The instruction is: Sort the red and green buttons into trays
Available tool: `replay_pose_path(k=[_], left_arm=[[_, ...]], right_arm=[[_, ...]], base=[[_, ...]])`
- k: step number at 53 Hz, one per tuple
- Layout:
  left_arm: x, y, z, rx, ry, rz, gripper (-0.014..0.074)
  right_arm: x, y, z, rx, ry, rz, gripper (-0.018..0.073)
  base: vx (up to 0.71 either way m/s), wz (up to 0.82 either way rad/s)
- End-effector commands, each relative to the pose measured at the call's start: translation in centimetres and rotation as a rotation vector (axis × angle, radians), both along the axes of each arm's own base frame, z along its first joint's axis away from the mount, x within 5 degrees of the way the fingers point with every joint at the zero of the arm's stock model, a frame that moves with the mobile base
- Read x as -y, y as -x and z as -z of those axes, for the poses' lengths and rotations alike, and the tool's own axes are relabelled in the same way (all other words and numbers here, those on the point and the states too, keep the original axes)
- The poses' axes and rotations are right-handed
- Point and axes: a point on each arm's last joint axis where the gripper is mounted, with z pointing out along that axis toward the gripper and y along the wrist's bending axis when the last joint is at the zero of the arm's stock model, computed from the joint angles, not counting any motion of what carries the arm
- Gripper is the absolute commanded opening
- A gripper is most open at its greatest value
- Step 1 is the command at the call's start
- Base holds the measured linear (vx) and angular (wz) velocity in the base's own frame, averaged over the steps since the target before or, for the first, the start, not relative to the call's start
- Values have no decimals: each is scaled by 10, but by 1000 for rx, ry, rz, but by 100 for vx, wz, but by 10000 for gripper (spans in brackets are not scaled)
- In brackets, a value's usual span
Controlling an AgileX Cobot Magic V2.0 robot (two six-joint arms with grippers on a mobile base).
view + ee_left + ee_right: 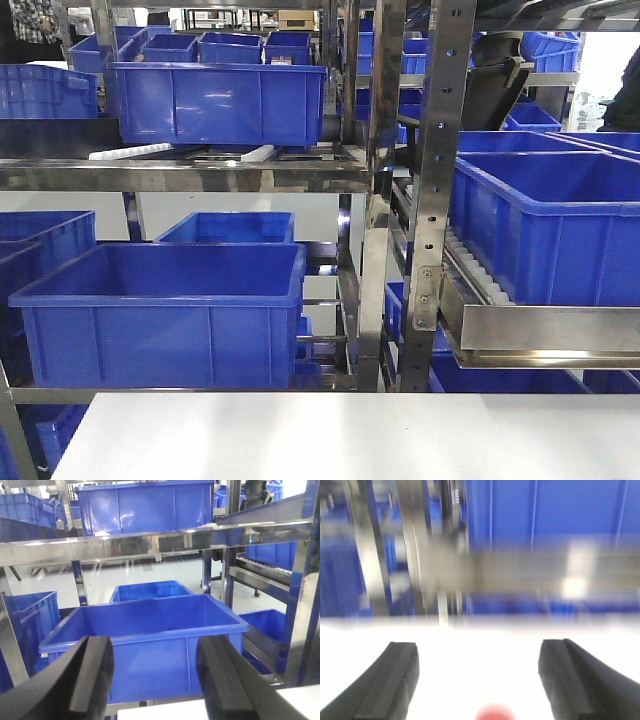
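Observation:
In the blurred right wrist view a red rounded cap, the red button (494,713), peeks in at the bottom edge on the white table (480,645). My right gripper (479,652) is open above the table, its fingers wide apart with the button low between them. My left gripper (156,652) is open too, with nothing between its black fingers (95,672), and it faces a blue crate (150,640). The green button and both trays are out of view. Neither gripper shows in the front view.
A steel shelving rack (430,200) stands behind the white table (340,435), loaded with deep blue crates (165,310) on two levels. A roller shelf (540,340) carries a large blue crate (550,215) at the right. More crates (215,95) sit on the upper shelf.

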Motion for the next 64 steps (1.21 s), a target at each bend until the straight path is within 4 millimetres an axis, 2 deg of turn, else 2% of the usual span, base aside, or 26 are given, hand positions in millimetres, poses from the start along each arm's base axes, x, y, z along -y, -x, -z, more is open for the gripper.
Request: replay_pose_path(k=[1,5,11,18,22,34,52,56,58,64], left_arm=[[-1,1,-21,116,33,-11,503],[-1,1,-21,116,33,-11,503],[-1,1,-21,116,33,-11,503],[-1,1,-21,117,32,-11,503],[-1,1,-21,117,32,-11,503],[-1,1,-20,111,32,-10,503],[-1,1,-20,107,31,-10,503],[-1,1,-20,106,31,-9,503],[-1,1,-20,105,31,-9,503],[-1,1,-20,105,31,-9,503]], right_arm=[[4,2,13,52,-11,40,524],[4,2,34,-22,-35,55,524],[5,0,47,4,-71,69,524],[8,-8,72,-125,-93,110,524],[8,-17,80,-151,-68,89,524],[5,-52,89,-127,-5,16,524],[13,-95,96,-53,-5,81,513],[14,-102,98,-41,-5,82,454],[14,-102,99,-43,-6,81,389],[11,-101,98,-45,-8,49,98]], base=[[0,0],[0,0],[0,0],[0,0],[0,0],[0,0],[0,0],[0,0],[0,0],[0,0]])
